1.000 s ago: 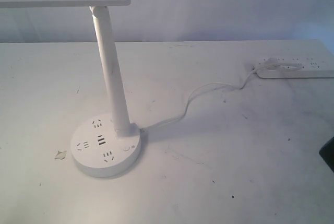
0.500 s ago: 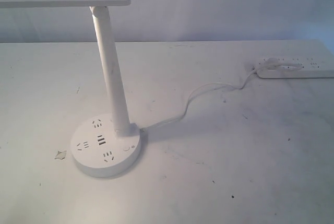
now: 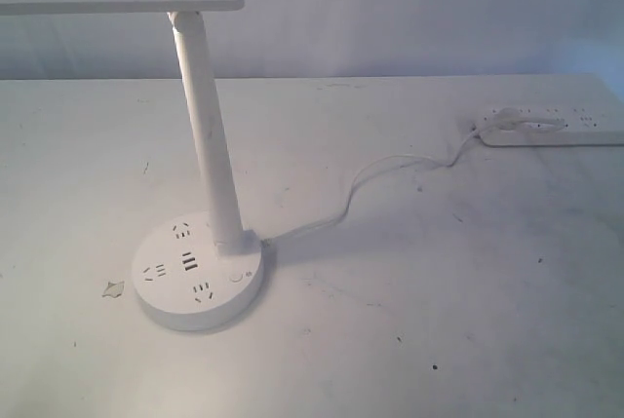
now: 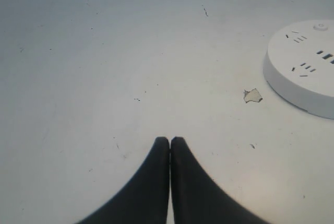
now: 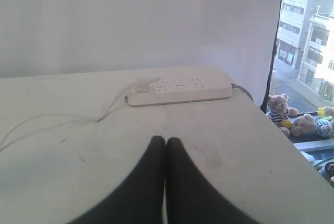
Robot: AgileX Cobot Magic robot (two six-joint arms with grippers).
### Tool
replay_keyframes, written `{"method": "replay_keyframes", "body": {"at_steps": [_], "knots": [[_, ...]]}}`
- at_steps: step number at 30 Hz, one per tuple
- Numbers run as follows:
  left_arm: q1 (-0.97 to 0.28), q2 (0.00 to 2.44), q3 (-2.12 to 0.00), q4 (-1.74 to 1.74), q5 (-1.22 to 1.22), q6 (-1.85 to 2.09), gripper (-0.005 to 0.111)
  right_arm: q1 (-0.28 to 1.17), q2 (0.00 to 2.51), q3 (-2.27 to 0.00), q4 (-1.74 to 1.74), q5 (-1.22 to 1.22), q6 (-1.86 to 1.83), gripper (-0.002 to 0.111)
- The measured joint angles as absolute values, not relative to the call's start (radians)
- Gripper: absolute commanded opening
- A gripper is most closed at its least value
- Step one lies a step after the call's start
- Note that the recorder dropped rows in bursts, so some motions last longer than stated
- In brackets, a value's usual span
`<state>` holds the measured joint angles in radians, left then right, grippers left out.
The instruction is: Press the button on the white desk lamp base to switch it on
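Observation:
The white desk lamp [image 3: 205, 116] stands on the table's left part, its pole rising from the white desk lamp base [image 3: 166, 293], a round disc with dark socket slots. The button [image 3: 236, 278] sits on the disc's right side, near the pole. In the left wrist view the base [image 4: 292, 83] lies off to one side with the button [image 4: 320, 26] out of view, well away from my left gripper [image 4: 170, 139], which is shut and empty. My right gripper [image 5: 165, 140] is shut and empty above bare table. Neither gripper appears in the exterior view.
A thin white cord [image 3: 390, 170] runs from the base to a long white power strip [image 3: 556, 128] at the back right, also seen as the power strip [image 5: 180, 90] ahead of the right gripper. A small paper scrap [image 3: 114, 289] lies left of the base. The table edge [image 5: 276, 130] drops off beside the right gripper.
A dark piece at the exterior view's right edge one second ago has gone out of the picture. The lamp and cord have not moved.

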<state>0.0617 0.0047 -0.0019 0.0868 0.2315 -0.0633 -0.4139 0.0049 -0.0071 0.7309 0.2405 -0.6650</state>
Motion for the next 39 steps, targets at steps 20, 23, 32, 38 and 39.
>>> {"method": "replay_keyframes", "body": {"at_steps": [20,23,32,38,39], "knots": [[0.062,0.005,-0.002,0.087,0.232,-0.063,0.0,-0.414,0.005,-0.007,0.729,0.252,-0.586,0.0],[0.062,0.005,-0.002,0.087,0.232,-0.063,0.0,-0.414,0.005,-0.007,0.727,0.224,-0.469,0.0],[0.062,0.005,-0.002,0.087,0.232,-0.063,0.0,-0.414,0.005,-0.007,0.535,0.083,-0.224,0.0],[0.062,0.005,-0.002,0.087,0.232,-0.063,0.0,-0.414,0.005,-0.007,0.204,0.165,-0.106,0.0],[0.062,0.005,-0.002,0.087,0.232,-0.063,0.0,-0.414,0.005,-0.007,0.174,0.165,-0.064,0.0]]}}
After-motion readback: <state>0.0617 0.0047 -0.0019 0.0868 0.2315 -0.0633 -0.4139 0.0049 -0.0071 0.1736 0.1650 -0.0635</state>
